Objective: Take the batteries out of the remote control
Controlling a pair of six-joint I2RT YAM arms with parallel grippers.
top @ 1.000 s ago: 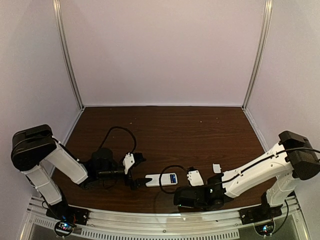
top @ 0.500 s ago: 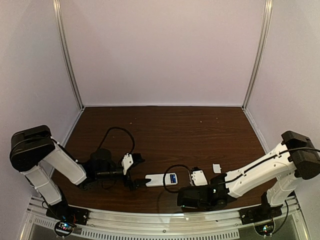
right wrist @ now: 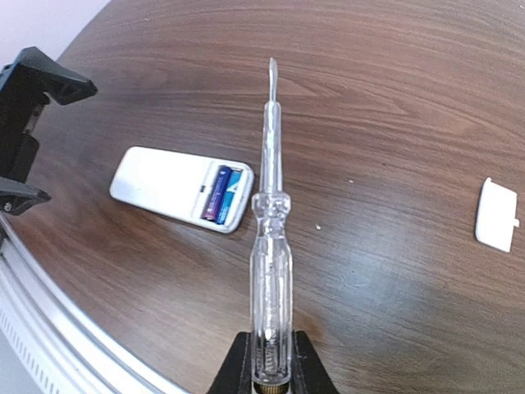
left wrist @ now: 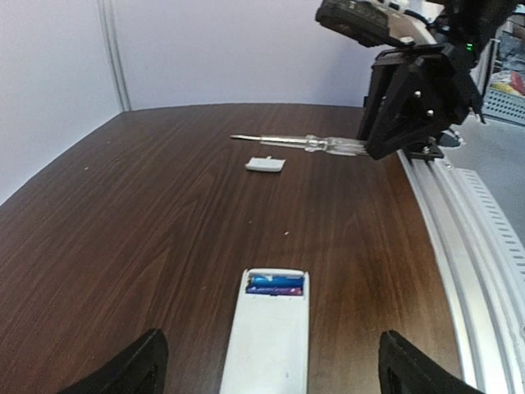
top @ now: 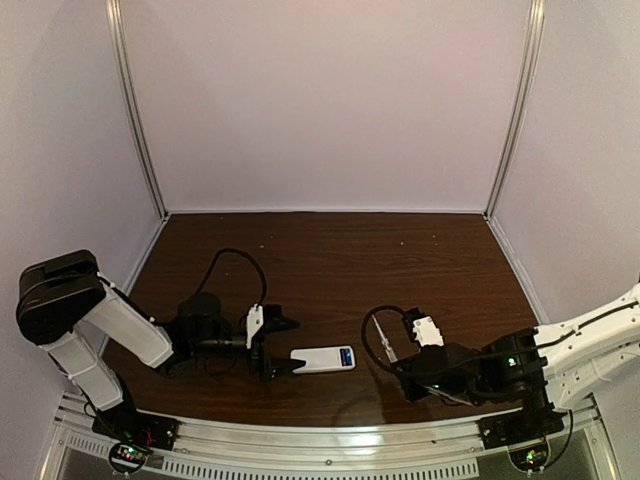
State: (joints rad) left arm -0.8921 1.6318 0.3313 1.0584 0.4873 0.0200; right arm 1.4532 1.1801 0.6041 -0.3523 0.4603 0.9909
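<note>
The white remote control (top: 318, 360) lies flat near the table's front, back side up, its compartment open. Two batteries (right wrist: 223, 194), one blue and one dark, sit side by side in that open end (left wrist: 275, 284). My left gripper (top: 279, 346) stands open at the remote's left end, and its dark fingertips (left wrist: 123, 369) flank the remote (left wrist: 269, 336). My right gripper (right wrist: 269, 365) is shut on the clear handle of a thin screwdriver (right wrist: 269, 205), held above the table right of the remote (right wrist: 180, 189). The blade points past the battery end.
A small white cover piece (right wrist: 496, 215) lies on the wood right of the screwdriver, also visible beyond the remote (left wrist: 265, 165). The metal rail (top: 320, 440) runs along the near table edge. Walls close in the left, back and right sides.
My right gripper has shut on the screwdriver and drawn back to the right, away from the remote. The left gripper has stayed about where it was, at the remote's left end.
</note>
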